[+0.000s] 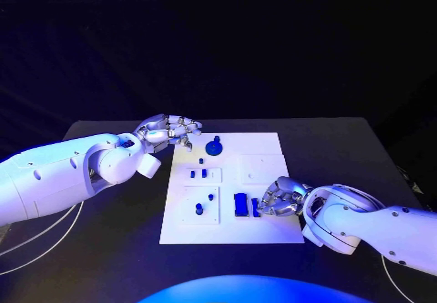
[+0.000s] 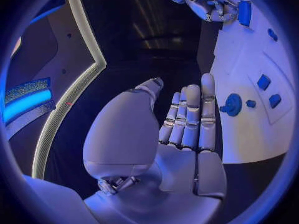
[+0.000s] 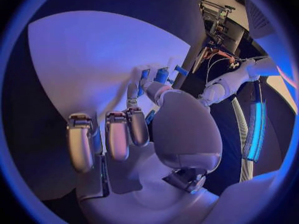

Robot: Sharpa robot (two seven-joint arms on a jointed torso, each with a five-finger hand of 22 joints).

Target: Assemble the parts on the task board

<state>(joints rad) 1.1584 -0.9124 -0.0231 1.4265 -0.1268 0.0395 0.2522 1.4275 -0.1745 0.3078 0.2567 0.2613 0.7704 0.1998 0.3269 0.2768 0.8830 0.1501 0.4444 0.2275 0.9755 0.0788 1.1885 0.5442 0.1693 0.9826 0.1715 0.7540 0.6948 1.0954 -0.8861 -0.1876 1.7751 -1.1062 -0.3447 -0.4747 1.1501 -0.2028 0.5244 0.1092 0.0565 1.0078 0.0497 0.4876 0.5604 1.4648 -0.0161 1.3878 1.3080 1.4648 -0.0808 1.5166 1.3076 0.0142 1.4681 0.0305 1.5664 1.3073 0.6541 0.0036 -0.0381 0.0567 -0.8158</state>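
Note:
The white task board [image 1: 264, 158] lies mid-table. A round blue knob part [image 1: 214, 148] [image 2: 231, 104] stands near its far edge. My left hand [image 1: 169, 132] [image 2: 187, 124] hovers at the board's far left corner, fingers partly open, holding nothing. My right hand [image 1: 283, 197] [image 3: 134, 129] hovers over the board's near right side with fingers curled. Its thumb and a finger pinch a small blue block [image 1: 255, 207] [image 3: 145, 78], right beside a larger blue block [image 1: 241, 203] [image 2: 244, 12].
Small blue pieces [image 1: 203, 173] [image 2: 263, 81] sit in a square recess left of the board's centre, and two blue pegs [image 1: 201, 207] stand in the near-left recess. Another square recess [image 1: 257, 168] lies on the right. White cables [image 1: 36, 243] trail at the left.

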